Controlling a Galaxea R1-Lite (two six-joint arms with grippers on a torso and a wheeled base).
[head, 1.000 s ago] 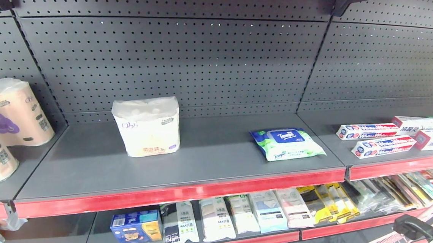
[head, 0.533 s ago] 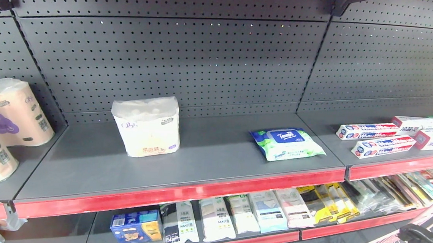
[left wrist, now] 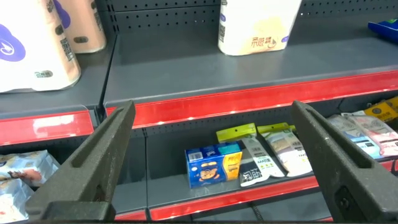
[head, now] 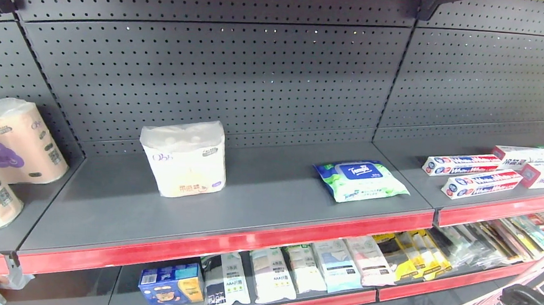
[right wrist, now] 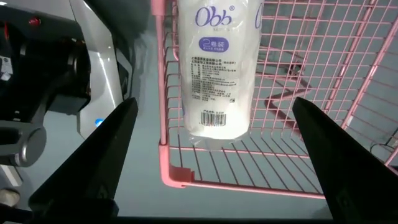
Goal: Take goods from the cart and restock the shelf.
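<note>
the right gripper point(right wrist: 216, 106) is hanging spread wide, its two dark fingers well apart and gripping nothing. it is sitting above the pink wire cart point(right wrist: 171, 174). a pack of paper rolls point(right wrist: 217, 68) is lying in the cart against its corner, directly under the gap between the fingers and not touching them.

the left gripper point(left wrist: 212, 109) is likewise standing fully open and empty, its fingers framing the red front edge of the shelf point(head: 230, 202). beyond that gap a blue box point(left wrist: 213, 165) is lying on the lower shelf point(left wrist: 186, 196) beside some flat sachets point(left wrist: 273, 155).

on the shelf a white roll pack point(head: 185, 158) is standing upright towards the left, and a wet wipes pack point(head: 361, 180) is lying flat towards the right, well apart from it. on the bay to the right, toothpaste boxes point(head: 483, 183) are lying side by side. on the bay to the left, peach roll packs point(head: 19, 142) are leaning together.
</note>
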